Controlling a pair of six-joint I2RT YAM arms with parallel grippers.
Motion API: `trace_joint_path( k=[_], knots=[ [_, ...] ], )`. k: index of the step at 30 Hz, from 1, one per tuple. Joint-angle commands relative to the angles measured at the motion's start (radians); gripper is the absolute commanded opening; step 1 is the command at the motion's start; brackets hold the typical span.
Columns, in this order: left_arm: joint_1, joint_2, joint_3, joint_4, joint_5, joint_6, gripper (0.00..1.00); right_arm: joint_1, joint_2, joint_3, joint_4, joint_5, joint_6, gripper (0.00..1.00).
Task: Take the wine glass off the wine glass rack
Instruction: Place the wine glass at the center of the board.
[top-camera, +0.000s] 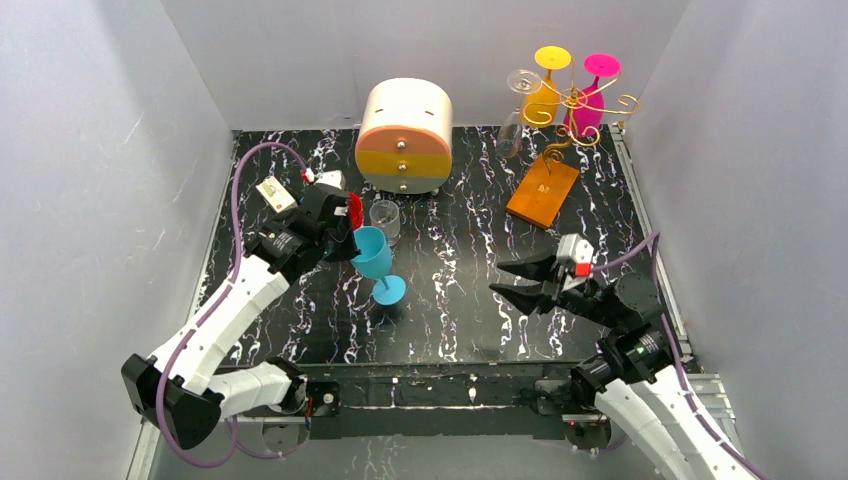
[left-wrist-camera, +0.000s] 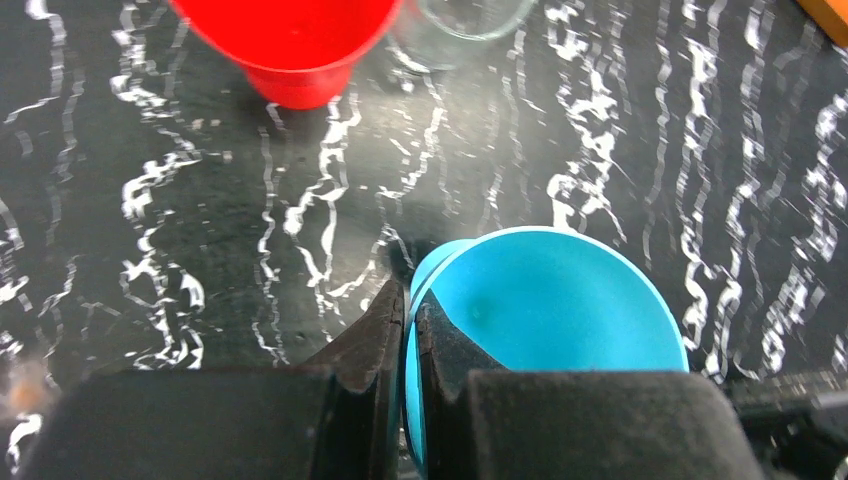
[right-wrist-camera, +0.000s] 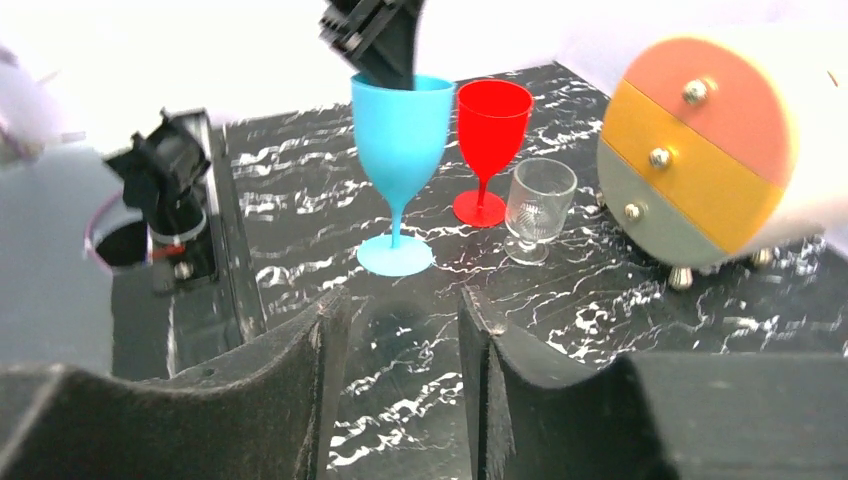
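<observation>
Three glasses hung upside down on the rack (top-camera: 570, 110) at the far right corner of the tabletop (top-camera: 450, 330): a yellow glass (top-camera: 548, 75), a pink glass (top-camera: 598, 85) and a clear glass (top-camera: 518, 100) on its left side. The rack's wooden base (top-camera: 543, 192) lay in front of them, right of the drawer box (top-camera: 403, 135).

Off the rack, a blue glass (top-camera: 372, 252) was held upright above the left middle of the tabletop. The left jaws were clenched on its rim, one finger inside the bowl and one outside. Its foot (right-wrist-camera: 394, 255) hung a little above the tabletop.

Just behind the blue glass stood a red glass (right-wrist-camera: 492, 130), and right of that a tumbler (right-wrist-camera: 538, 205), both apart from it.

The right jaws hung released and empty over the near right of the tabletop, pointing left toward the blue glass and well apart from it.
</observation>
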Motion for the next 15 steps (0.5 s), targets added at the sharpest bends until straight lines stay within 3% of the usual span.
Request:
trace_joint_path(
  k=[1, 11, 15],
  knots=[
    [0.006, -0.008, -0.028, -0.035, -0.225, -0.078, 0.0, -0.003, 0.024, 0.075, 0.008, 0.208, 0.252, 0.53],
    [0.096, -0.028, -0.106, -0.024, -0.37, -0.162, 0.0, -0.003, 0.148, 0.285, -0.246, 0.409, 0.559, 0.84],
    [0.117, -0.032, -0.134, 0.002, -0.387, -0.174, 0.0, -0.004, 0.237, 0.407, -0.43, 0.447, 0.656, 0.86]
  ],
)
